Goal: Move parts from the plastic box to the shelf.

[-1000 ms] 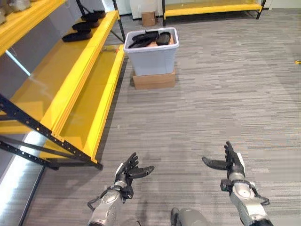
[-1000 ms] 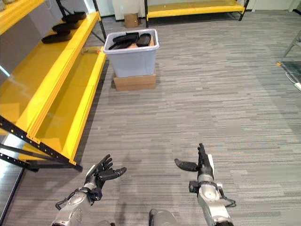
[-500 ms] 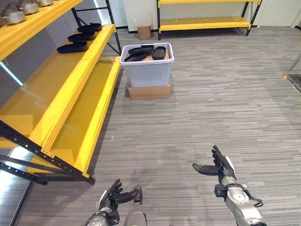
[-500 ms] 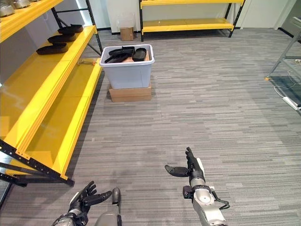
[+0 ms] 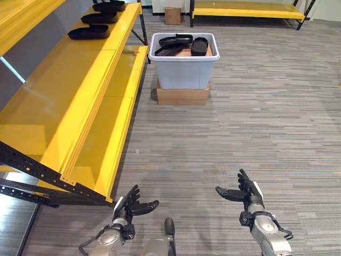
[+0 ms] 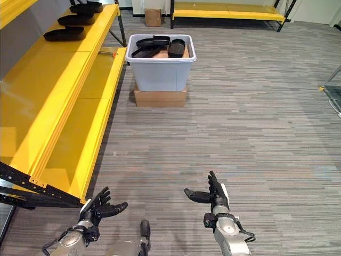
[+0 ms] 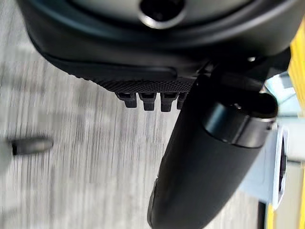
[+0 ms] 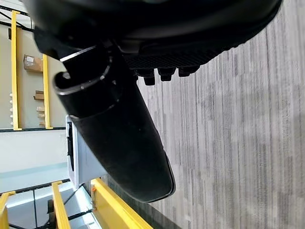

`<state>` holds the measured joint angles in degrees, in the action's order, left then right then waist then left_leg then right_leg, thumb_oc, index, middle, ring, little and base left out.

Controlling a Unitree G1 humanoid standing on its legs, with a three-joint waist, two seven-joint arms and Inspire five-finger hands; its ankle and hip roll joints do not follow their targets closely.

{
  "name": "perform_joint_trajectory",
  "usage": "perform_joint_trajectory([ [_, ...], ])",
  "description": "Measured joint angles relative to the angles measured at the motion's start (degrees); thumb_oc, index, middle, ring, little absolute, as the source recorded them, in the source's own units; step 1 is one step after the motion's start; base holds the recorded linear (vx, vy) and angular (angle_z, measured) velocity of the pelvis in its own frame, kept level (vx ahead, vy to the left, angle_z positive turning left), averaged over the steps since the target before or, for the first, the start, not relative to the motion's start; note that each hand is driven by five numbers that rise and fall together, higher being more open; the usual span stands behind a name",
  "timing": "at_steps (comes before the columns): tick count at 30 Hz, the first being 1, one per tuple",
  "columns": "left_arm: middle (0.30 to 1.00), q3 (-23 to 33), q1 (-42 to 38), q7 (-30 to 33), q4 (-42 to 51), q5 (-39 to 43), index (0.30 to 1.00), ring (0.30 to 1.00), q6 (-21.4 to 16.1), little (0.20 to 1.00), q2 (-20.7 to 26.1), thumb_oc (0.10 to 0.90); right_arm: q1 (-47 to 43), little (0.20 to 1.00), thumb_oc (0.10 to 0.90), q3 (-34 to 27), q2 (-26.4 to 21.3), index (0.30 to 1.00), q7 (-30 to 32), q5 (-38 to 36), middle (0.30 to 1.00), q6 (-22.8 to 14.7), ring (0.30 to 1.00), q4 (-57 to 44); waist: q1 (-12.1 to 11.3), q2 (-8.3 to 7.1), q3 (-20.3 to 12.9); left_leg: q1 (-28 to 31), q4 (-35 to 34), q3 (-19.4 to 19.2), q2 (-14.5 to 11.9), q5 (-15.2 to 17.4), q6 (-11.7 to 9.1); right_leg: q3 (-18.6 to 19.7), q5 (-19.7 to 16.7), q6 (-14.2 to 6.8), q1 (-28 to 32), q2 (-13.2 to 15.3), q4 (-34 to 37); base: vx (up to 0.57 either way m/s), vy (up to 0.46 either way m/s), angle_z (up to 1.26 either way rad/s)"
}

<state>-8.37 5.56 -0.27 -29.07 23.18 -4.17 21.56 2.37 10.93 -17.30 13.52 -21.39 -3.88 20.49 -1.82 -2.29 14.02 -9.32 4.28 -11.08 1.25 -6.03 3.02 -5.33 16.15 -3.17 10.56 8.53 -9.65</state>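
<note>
Along the left side of the room runs a long yellow metal shelf [image 5: 69, 101] on a black frame, and three flat black oval parts [image 5: 88, 33] lie in a row at its far end. Low in the foreground, near the shelf's front corner, the robot's left hand [image 5: 129, 206] hangs over the grey striped carpet [image 5: 256, 117] with its dark fingers spread and relaxed, holding nothing. Further back, just right of the shelf, stands the pale grey plastic box [image 5: 183, 69], set on top of a flat brown cardboard carton [image 5: 182, 96]. More black parts [image 5: 176, 44] are piled inside the box, reaching its rim, well apart from both hands. To the right in the foreground, the right hand [image 5: 246, 193] is also empty, fingers straight and thumb stretched out to the side. A small brown cardboard box [image 5: 172, 15] sits on the floor by the back wall, beside a second low yellow shelf [image 5: 245, 10]. No writing or label can be read anywhere.
</note>
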Motion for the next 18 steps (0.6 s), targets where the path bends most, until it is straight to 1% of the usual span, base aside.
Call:
perform_joint_trajectory([
  [1, 1.000, 0.0, -0.3, 0.1, 0.6, -1.2, 1.000, 1.000, -0.1, 1.000, 0.4, 0.900, -0.2, 1.000, 0.900, 0.0, 0.0, 1.000, 1.1, 0.0, 1.000, -0.2, 1.000, 0.0, 0.0, 0.01, 0.0, -0.1, 0.1, -0.3, 0.1, 0.1, 0.0, 0.0, -0.2, -0.5, -0.1, 0.2, 0.2, 0.18, 0.216, -0.11],
  [2, 1.000, -0.4, -0.5, 0.1, 1.3, -1.7, 1.000, 1.000, -0.1, 1.000, 0.7, 0.900, -0.3, 1.000, 0.900, 0.0, 0.0, 1.000, 2.5, 0.0, 1.000, -0.2, 1.000, 0.0, 0.0, -0.06, 0.0, -0.1, 0.4, -0.4, 0.2, 0.7, 0.6, 0.0, -0.4, -0.8, -0.1, 0.5, 0.1, 0.20, 0.250, -0.12],
  [4, 1.000, -1.0, -0.4, 0.1, 2.9, -2.4, 1.000, 1.000, -0.3, 1.000, 0.8, 0.900, -0.5, 1.000, 0.900, -0.2, 0.0, 1.000, 4.6, 0.0, 1.000, -0.3, 1.000, 0.0, 0.0, 0.17, 0.0, 0.4, 0.2, -0.7, 0.1, 1.0, 0.5, 0.0, -0.4, -0.8, -0.7, 0.6, -1.5, 0.13, 0.174, -0.12],
  [5, 1.000, -1.5, -0.6, 0.0, 3.8, -3.7, 1.000, 1.000, -0.7, 1.000, 0.8, 0.900, -0.6, 1.000, 0.900, -0.5, 0.0, 1.000, 5.7, 0.0, 1.000, -0.6, 1.000, 0.0, 0.0, 0.16, 0.0, 0.4, 0.4, -1.2, 0.2, 1.4, 0.5, 0.0, -0.4, -0.8, -1.4, 0.9, -2.8, 0.11, 0.161, -0.14],
  [7, 1.000, -2.5, -1.4, -0.3, 4.8, -3.8, 1.000, 1.000, -1.1, 1.000, 0.8, 0.900, -0.6, 1.000, 0.900, -1.1, -0.1, 1.000, 7.0, 0.0, 1.000, -1.3, 1.000, 0.0, 0.1, 0.32, 0.0, 0.4, 0.6, -1.6, 0.4, 1.8, 0.8, 0.0, -0.4, -0.8, -2.4, 1.3, -4.9, 0.12, 0.197, -0.14],
  [9, 1.000, -3.7, -2.7, -0.3, 4.8, -3.8, 1.000, 1.000, -1.1, 1.000, 0.6, 0.900, -0.8, 1.000, 0.900, -1.1, -0.4, 1.000, 8.1, 0.0, 1.000, -1.4, 1.000, 0.1, 0.2, 0.61, -0.2, 0.8, 0.2, -1.5, 0.6, 2.3, 1.0, 0.1, -0.2, -1.2, -3.8, 1.4, -8.5, 0.16, 0.281, -0.04],
  [10, 1.000, -4.2, -4.1, -0.4, 4.7, -3.7, 1.000, 1.000, -1.1, 1.000, 0.3, 0.900, -0.8, 1.000, 0.900, -1.2, -0.4, 1.000, 8.3, -0.1, 1.000, -1.4, 1.000, 0.0, 0.3, 0.60, -0.2, 1.2, 0.8, -2.1, 1.5, 2.8, 1.8, 0.5, -0.5, -1.5, -6.5, 1.8, -14.3, 0.23, 0.328, -0.06],
  [11, 1.000, -5.1, -6.2, -0.2, 3.5, -3.3, 1.000, 1.000, -0.9, 1.000, -0.1, 0.900, -1.4, 1.000, 0.900, -1.0, 0.2, 1.000, 8.3, -0.6, 1.000, -1.4, 1.000, 0.2, 0.1, 0.56, -0.1, 0.2, 4.1, -2.1, 1.9, 5.3, 3.8, 0.7, -1.4, -3.0, -12.6, 3.5, -26.9, 0.19, 0.252, -0.09],
  [12, 1.000, -5.6, -6.7, -0.2, 3.1, -3.3, 1.000, 1.000, -0.8, 1.000, -0.2, 0.900, -1.5, 1.000, 0.900, -0.9, -0.2, 1.000, 8.2, -1.0, 1.000, -1.4, 1.000, 0.2, 0.2, 0.86, -0.3, 0.4, 4.7, -2.5, 1.1, 5.5, 3.5, -0.1, -3.7, -3.4, -15.9, 4.8, -33.7, 0.20, 0.045, -0.13],
  [13, 1.000, -6.8, -6.2, 0.0, 3.1, -3.3, 1.000, 1.000, -0.8, 1.000, -0.2, 0.900, -0.9, 1.000, 0.900, -0.2, 0.4, 1.000, 7.9, -1.6, 1.000, -1.4, 1.000, 0.3, 0.5, 1.18, -0.8, 2.7, 3.4, -3.1, 1.4, 5.8, 3.6, -0.2, -7.3, -2.6, -17.8, 6.2, -39.2, 0.19, -0.036, -0.29],
  [14, 1.000, -7.4, -5.6, 0.1, 3.9, -3.3, 1.000, 1.000, -0.8, 1.000, -0.2, 0.900, -0.9, 1.000, 0.900, 0.3, 0.3, 1.000, 7.2, -1.8, 1.000, -1.6, 1.000, 0.3, 0.7, 1.93, -1.4, 4.7, 1.2, -2.9, 1.3, 6.2, 3.3, -0.7, -6.6, -3.1, -19.8, 5.3, -40.6, 0.22, -0.056, -0.36],
  [15, 1.000, -7.3, -5.3, 0.4, 4.5, -3.2, 1.000, 1.000, -0.8, 1.000, -0.2, 0.900, -1.3, 1.000, 0.900, 0.4, 0.4, 1.000, 6.9, -1.8, 1.000, -1.6, 1.000, 0.3, 0.9, 2.51, -1.4, 5.2, 0.3, -2.8, 0.9, 6.1, 3.4, -0.8, -5.7, -3.2, -20.3, 4.6, -39.5, 0.23, -0.132, -0.42],
  [16, 1.000, -7.2, -5.1, 1.0, 5.3, -3.2, 1.000, 1.000, -0.8, 1.000, 0.1, 0.900, -1.6, 1.000, 0.900, 0.6, 0.4, 1.000, 6.3, -1.7, 1.000, -1.8, 1.000, 0.0, 1.4, 2.86, -1.3, 6.1, -1.2, -2.6, 0.5, 5.8, 3.9, -1.7, -4.2, -3.1, -21.9, 3.0, -36.5, 0.28, -0.200, -0.24],
  [17, 1.000, -7.2, -5.2, 1.2, 5.4, -3.1, 1.000, 1.000, -0.6, 1.000, 0.2, 0.900, -1.5, 1.000, 0.900, 0.6, 0.4, 1.000, 6.2, -1.7, 1.000, -1.8, 1.000, -0.1, 1.9, 2.79, -1.3, 6.7, -1.6, -2.4, 0.5, 5.6, 3.7, -2.1, -3.4, -2.7, -22.3, 2.6, -33.7, 0.46, -0.401, -0.11],
  [18, 1.000, -7.1, -5.2, 1.3, 5.3, -3.1, 1.000, 1.000, -0.2, 1.000, 0.1, 0.900, -1.1, 1.000, 0.900, 0.6, 0.3, 1.000, 6.2, -1.7, 1.000, -1.8, 1.000, -0.1, 2.8, 2.72, -1.4, 7.3, -1.6, -1.7, 0.5, 5.5, 3.6, -2.5, -3.1, -2.4, -22.0, 2.0, -27.1, 0.36, -0.327, 0.08],
])
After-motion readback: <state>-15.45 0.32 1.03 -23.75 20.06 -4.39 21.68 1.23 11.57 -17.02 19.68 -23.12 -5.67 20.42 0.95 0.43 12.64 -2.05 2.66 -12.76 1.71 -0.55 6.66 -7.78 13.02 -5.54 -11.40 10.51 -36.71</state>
